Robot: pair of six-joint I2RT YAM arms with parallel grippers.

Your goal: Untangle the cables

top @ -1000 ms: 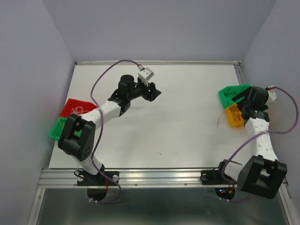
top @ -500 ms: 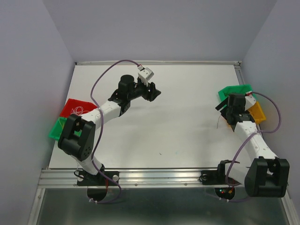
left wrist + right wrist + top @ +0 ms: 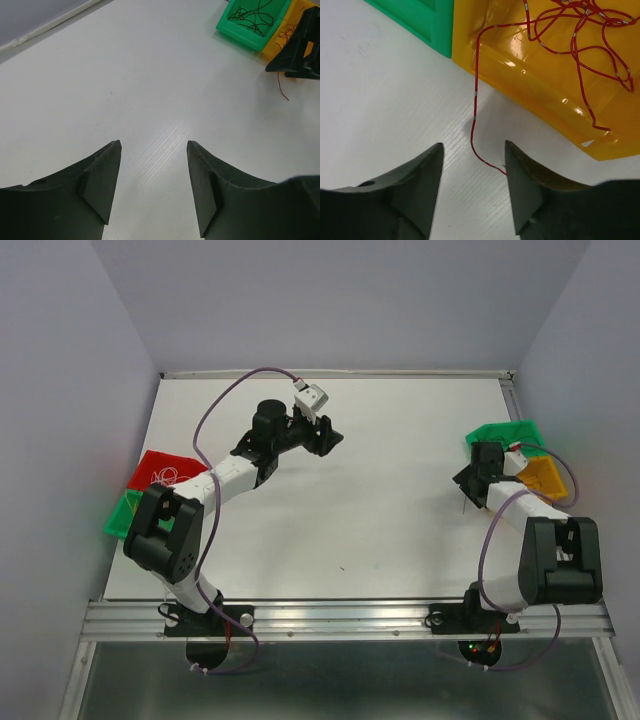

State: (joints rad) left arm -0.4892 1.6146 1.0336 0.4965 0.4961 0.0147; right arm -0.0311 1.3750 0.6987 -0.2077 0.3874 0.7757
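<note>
Left pincer [image 3: 154, 146] gapes empty over the surface [image 3: 150, 75]. Right pincer [image 3: 472, 148], jaws apart and gripping nothing, flanks a red cable [image 3: 475, 95]. The cable trails from the yellow bin [image 3: 535, 90] at one o'clock.

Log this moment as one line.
left gripper: open, empty | right gripper: open over thin red wire trailing from yellow plastic bin | wire: not gripped

Right hand [image 3: 466, 482] swung left off the yellow bin [image 3: 548, 480], bin still partly covered

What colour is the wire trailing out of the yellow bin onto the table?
The wire is red with small pale bands; right wrist view shows it best.
</note>
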